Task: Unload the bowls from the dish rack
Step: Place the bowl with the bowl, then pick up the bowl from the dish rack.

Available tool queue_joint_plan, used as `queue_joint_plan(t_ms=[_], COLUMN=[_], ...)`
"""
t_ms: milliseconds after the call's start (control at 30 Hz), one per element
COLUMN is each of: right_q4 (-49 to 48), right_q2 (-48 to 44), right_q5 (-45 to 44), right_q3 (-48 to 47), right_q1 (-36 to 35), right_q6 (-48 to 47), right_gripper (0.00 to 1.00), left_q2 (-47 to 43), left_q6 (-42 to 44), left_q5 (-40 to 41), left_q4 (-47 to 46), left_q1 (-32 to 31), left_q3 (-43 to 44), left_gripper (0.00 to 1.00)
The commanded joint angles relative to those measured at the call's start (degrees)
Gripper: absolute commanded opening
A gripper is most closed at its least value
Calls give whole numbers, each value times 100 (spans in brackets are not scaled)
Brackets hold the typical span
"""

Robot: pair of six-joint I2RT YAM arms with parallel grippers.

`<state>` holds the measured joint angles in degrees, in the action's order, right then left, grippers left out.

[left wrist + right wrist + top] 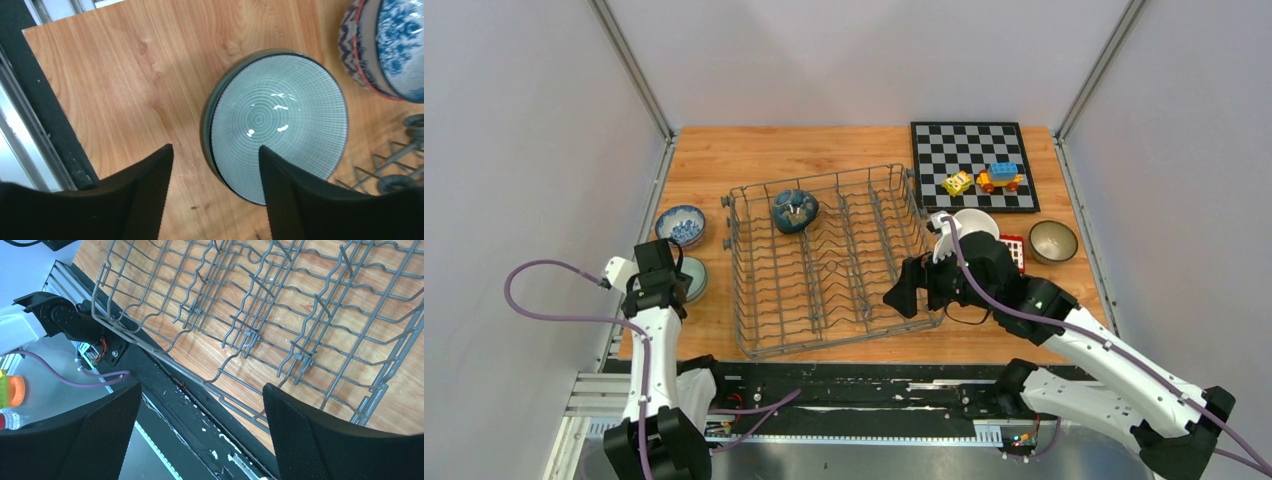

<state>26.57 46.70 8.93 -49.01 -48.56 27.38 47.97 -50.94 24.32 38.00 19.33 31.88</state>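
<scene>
the dish rack [824,262] sits at the middle of the wooden table [724,150], with one dark teal bowl [795,210] lodged among the prongs near its far left corner. the rest of the wire rows in view carry nothing.

on the table just left of the rack, a pale green bowl [277,120] rests flat and upright. the left jaws hang over its near edge, spread apart, and the black fingers [142,200] pinch nothing. a blue-and-white bowl [680,225] stands just beyond the green one, with a strip of bare wood between them in the left wrist view.

the right jaws are spread wide above the rack's near rim, close to its near right corner. their broad black fingers [320,440] are empty, with only grey wire and the table's dark front rail below them.

right of the rack, a cream white bowl [976,222] stands on the table, partly hidden by the right arm. a beige-brown bowl [1053,241] stands farther right, near the table's edge. a small red object [1013,248] lies between those two bowls. a chessboard [969,150] fills the far right corner, with toy blocks [984,180] on it.
</scene>
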Motion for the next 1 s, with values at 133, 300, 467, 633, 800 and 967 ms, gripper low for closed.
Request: queue_joint_plan(t_ms=[133, 300, 467, 633, 800, 967], right_q4=[199, -97, -551, -673, -2146, -4003], right_q2=[-273, -469, 108, 1572, 2713, 3986], right_q5=[-507, -1409, -1519, -757, 35, 936], right_q3=[-428, -690, -1072, -1827, -1712, -1600], right_q1=[-57, -53, -13, 157, 652, 970], right_q6=[-167, -819, -966, -399, 748, 2225], right_gripper=[95, 91, 95, 99, 97, 86], left_q2=[-581, -627, -641, 263, 958, 1662], left_q6=[1059, 1583, 1603, 1900, 2198, 2484], left_q5=[-327, -1961, -2663, -2762, -2883, -2545], left_q4=[551, 274, -760, -1367, -1873, -1944], left_q1=[27, -273, -1429, -2794, -2918, -2918], left_q3=[1185, 1748, 2056, 2594, 2681, 2728], left_gripper=[97, 100, 100, 100, 95, 90])
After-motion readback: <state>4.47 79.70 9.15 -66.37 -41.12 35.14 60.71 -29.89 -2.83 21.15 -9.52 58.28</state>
